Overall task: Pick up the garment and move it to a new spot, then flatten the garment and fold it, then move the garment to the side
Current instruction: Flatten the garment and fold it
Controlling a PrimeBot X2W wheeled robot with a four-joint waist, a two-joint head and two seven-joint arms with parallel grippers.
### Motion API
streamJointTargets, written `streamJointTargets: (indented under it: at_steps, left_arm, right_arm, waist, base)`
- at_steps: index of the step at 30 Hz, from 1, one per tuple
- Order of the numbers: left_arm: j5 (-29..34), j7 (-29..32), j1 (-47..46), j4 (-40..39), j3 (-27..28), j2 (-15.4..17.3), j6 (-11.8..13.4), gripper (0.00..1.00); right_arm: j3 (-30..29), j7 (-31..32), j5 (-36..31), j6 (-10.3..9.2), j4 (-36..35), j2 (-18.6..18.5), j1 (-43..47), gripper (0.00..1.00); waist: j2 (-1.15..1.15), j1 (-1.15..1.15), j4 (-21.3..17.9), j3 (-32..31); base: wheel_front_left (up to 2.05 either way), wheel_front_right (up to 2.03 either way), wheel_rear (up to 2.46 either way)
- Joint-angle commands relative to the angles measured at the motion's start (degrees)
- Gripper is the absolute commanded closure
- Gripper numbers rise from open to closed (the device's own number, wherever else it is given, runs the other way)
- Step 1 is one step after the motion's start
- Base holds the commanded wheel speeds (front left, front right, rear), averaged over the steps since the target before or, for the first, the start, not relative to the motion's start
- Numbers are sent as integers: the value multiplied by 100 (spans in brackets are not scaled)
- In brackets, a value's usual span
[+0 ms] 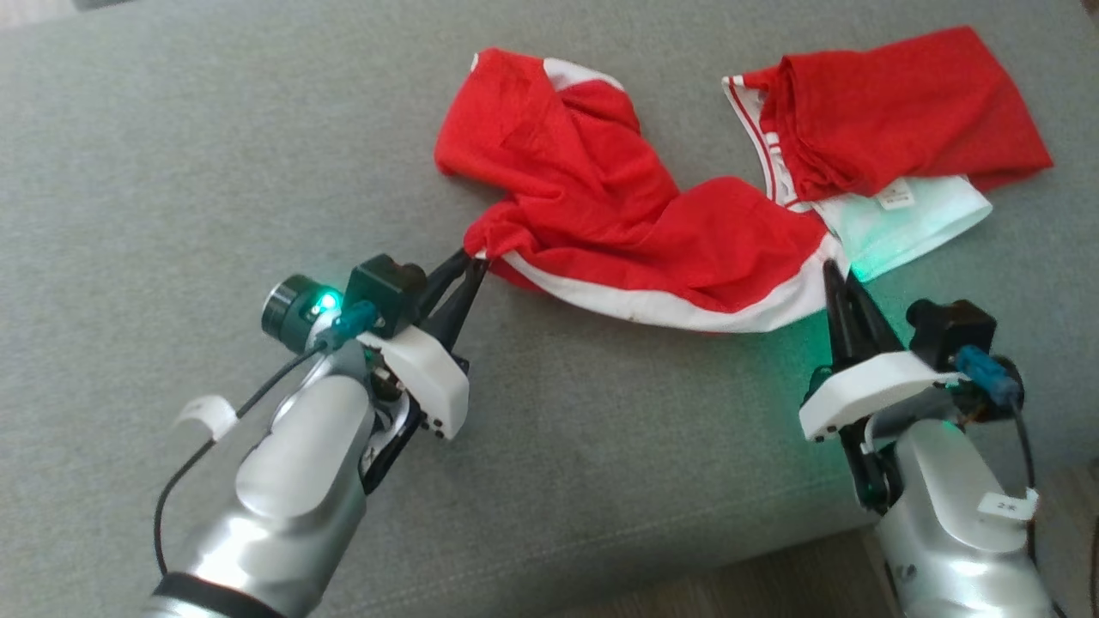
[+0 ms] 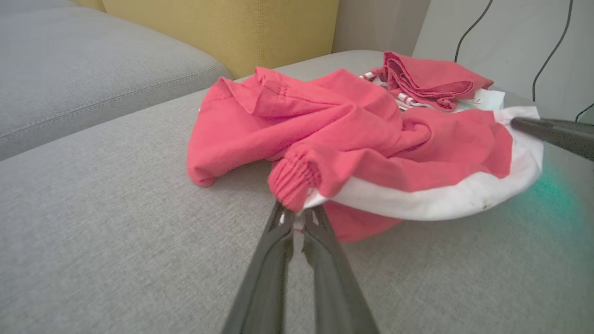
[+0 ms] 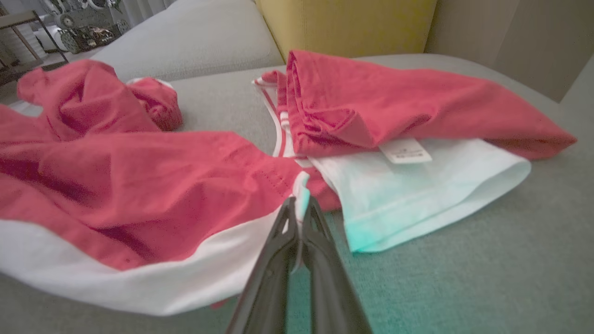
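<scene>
1. The garment (image 1: 618, 223) lies crumpled on the grey sofa (image 1: 172, 154) — red, with a white band.
2. The left claw (image 1: 474, 259) is closed on its gathered corner.
3. The right claw (image 1: 831, 273) pinches the white band's other end.

Nothing reads cleanly. White tag (image 1: 1006, 505) on right forearm (image 1: 949, 481), 4 o'clock in head view: two dark characters, first maybe "2", second blurred, can't confirm. White care label (image 1: 897, 196) on garment (image 1: 601, 206), 2 o'clock in head view: print too small. Same label (image 3: 405, 150) just right of centre in right wrist view: faint grey lines, unreadable.
</scene>
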Motion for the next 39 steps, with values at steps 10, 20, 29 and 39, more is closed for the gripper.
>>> streamJointTargets:
  at_steps: [10, 20, 29, 39]
  left_arm:
    - [-223, 169, 52, -555, -124, 315, -32, 100]
    - [-545, 964, -191, -1921, 4, 620, 9, 100]
    - [-788, 1834, -379, -3106, 252, 790, 292, 100]
    - [-1176, 2503, -22, -4034, 542, 966, 712, 100]
  right_arm:
    - [340, -194, 199, -4, -1765, -299, 29, 100]
    - [4, 349, 379, -4, -2847, -428, -585, 100]
    - [-808, 1098, 60, -4, -3491, -64, -694, 100]
    - [-947, 1919, 255, -4, -4184, -30, -283, 100]
  waist:
    - [0, 0, 506, -756]
    - [0, 0, 1095, -1678]
    - [0, 0, 1416, -2112]
    - [0, 0, 1488, -2021]
  base:
    - [0, 0, 0]
    - [0, 0, 0]
    - [0, 0, 0]
    - [0, 0, 0]
